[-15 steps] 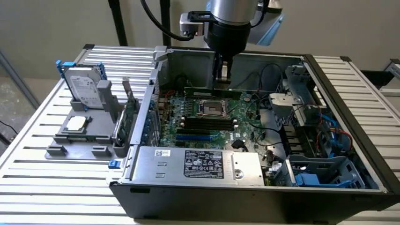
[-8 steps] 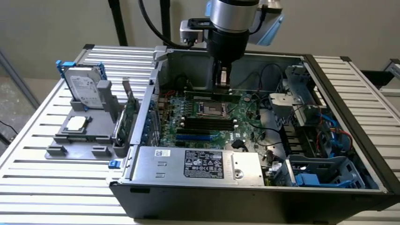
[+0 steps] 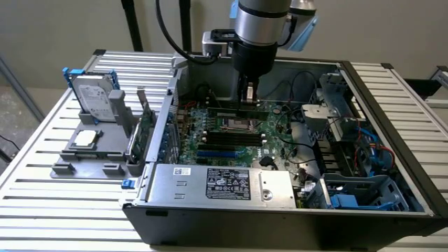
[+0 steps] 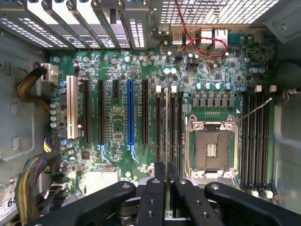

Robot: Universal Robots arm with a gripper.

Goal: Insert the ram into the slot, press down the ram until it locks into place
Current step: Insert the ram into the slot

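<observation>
- The slatted worktop (image 3: 42,157) carries an open computer case (image 3: 231,231), which takes up the middle and the exterior view's right.
- A green motherboard (image 3: 276,126) (image 4: 113,122) lies flat inside the case.
- The arm (image 3: 260,21) comes down from the upper middle of the exterior view.
- A grey holder (image 3: 91,152) with a hard drive (image 3: 96,97) standing in it sits at the exterior view's left.
- The tool (image 3: 249,102) (image 4: 167,181) is narrow, its fingers (image 4: 154,193) clamped on the ram.
- The ram (image 3: 224,113) (image 4: 166,127) is held on edge over the black memory slots (image 4: 175,122), just beside the processor socket (image 4: 210,149). I cannot tell whether it is seated.
</observation>
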